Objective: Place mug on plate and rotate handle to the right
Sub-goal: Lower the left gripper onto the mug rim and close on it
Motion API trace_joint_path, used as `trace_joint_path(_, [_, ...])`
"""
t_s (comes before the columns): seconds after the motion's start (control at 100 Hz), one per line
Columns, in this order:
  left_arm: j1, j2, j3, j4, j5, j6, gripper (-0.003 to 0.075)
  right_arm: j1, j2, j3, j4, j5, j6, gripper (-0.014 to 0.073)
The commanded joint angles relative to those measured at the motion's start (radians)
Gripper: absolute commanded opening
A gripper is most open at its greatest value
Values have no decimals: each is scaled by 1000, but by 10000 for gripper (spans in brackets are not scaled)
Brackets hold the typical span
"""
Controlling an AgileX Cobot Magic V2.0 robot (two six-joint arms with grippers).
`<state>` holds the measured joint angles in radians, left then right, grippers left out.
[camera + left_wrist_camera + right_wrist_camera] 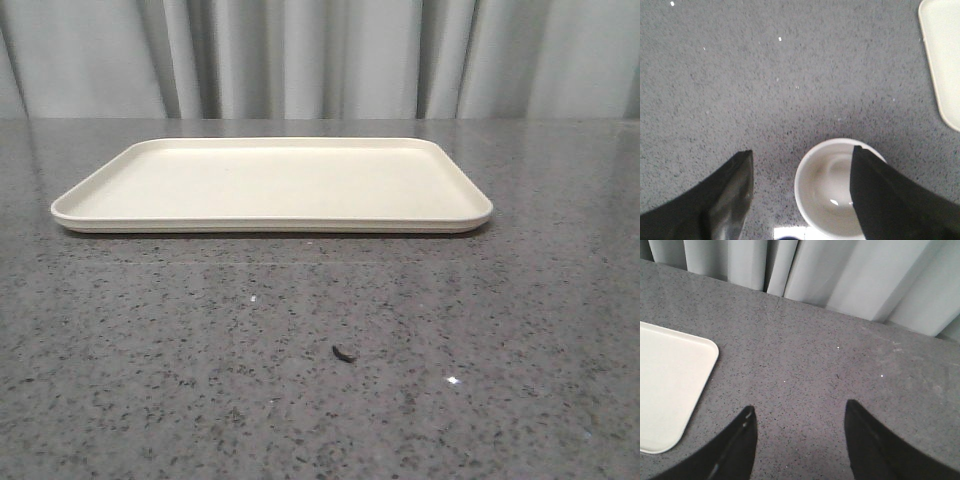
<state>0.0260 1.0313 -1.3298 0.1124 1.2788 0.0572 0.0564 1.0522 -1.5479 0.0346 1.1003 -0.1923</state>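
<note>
Nothing is placed yet: the plate [272, 185] lies bare on the grey bench [320, 360], and the mug [827, 187] stands on the bench off the plate's edge, out of the front view. Lifting, setting down and turning the handle all remain. The left hand [800, 195] hangs above the mug, fingers wide, one over the rim. The right hand [800, 440] hovers wide, empty, beside the plate.
</note>
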Motion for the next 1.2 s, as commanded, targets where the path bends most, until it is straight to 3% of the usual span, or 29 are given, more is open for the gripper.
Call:
trace_joint_path(0.0, [-1, -6, 27, 9, -13, -3, 422, 6, -8, -29, 0, -63, -13, 402])
trace_joint_path(0.34, [-1, 9, 162, 68, -20, -3, 422, 6, -7, -29, 0, -65, -13, 402])
trace_joint_path(1.19, [-1, 214, 165, 66, -16, -3, 421, 6, -7, -29, 0, -62, -13, 402])
